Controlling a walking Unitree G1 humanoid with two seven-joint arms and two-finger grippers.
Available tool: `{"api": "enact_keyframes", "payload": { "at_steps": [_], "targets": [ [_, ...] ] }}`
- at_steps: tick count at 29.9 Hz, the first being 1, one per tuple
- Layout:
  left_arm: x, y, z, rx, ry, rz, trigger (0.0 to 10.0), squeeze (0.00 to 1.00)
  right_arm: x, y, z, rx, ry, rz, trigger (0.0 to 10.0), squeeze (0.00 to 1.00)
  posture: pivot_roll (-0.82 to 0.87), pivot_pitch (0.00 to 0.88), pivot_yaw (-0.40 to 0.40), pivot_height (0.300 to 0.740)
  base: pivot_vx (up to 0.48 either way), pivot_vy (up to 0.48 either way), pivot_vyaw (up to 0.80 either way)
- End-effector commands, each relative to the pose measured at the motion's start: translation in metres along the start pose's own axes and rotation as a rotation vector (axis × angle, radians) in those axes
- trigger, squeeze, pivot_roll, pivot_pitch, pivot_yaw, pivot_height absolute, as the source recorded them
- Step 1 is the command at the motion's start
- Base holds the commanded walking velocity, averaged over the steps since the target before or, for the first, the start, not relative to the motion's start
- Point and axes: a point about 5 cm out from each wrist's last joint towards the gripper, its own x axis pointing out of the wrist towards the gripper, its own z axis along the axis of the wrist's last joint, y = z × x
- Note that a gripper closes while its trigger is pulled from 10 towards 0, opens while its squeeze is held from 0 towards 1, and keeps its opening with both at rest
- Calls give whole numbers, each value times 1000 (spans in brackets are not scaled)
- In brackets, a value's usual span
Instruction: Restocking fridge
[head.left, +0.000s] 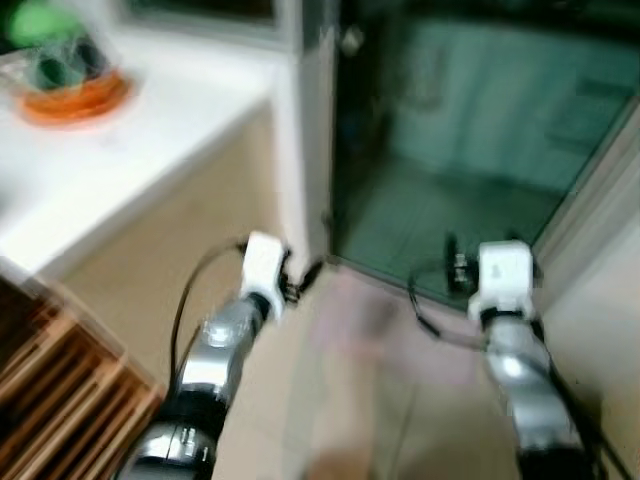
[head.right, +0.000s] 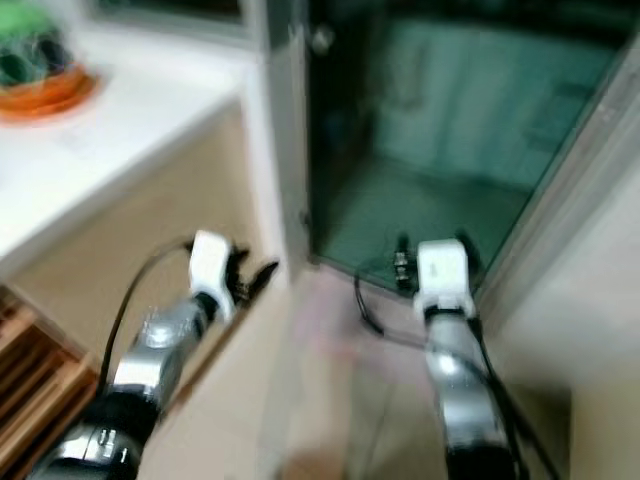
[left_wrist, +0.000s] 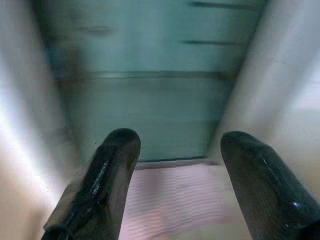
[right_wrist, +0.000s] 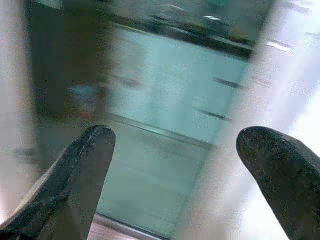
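Evidently the robot is on the move, for both eye views are smeared: its two silver arms reach forward and low over a tiled floor (head.left: 350, 400) toward a dark glass door (head.left: 470, 130) with a greenish cast, set between pale frames. Whether this is the fridge itself cannot be told through the blur. The left claw (left_wrist: 172, 165) has its two black fingers spread well apart with nothing between them, pointed at the base of the glass; the right claw (right_wrist: 175, 165) is likewise wide open and empty, facing the same pane from nearer its pale frame. On the white counter (head.left: 150, 140) to the robot's left stands an orange bowl (head.left: 72, 95) holding something green, too blurred to name; it may be stock for the fridge. No item to be put away is in either claw. If the glass door is the thing to work, it will likely be stiff, heavy on its hinge, smooth and breakable, so the hold belongs on an edge or handle, not the pane; no handle can be made out
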Motion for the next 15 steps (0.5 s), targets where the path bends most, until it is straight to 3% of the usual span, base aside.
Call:
{"api": "enact_keyframes", "payload": {
  "at_steps": [1,7,15],
  "targets": [
    [6,-13,1,14,15,-57,10000,0,-2,-9,-4,-7,16,-44,10000,35,-223,0,47,717,412,0,0],
    [7,-7,-1,22,37,-33,10000,0,-4,-9,-6,-4,37,-59,10000,27,-227,0,53,717,0,0,0],
    [7,-4,1,26,36,-24,10000,0,-3,-8,-6,-2,38,-55,10000,31,-226,0,54,717,0,0,-789]
  ]
}}
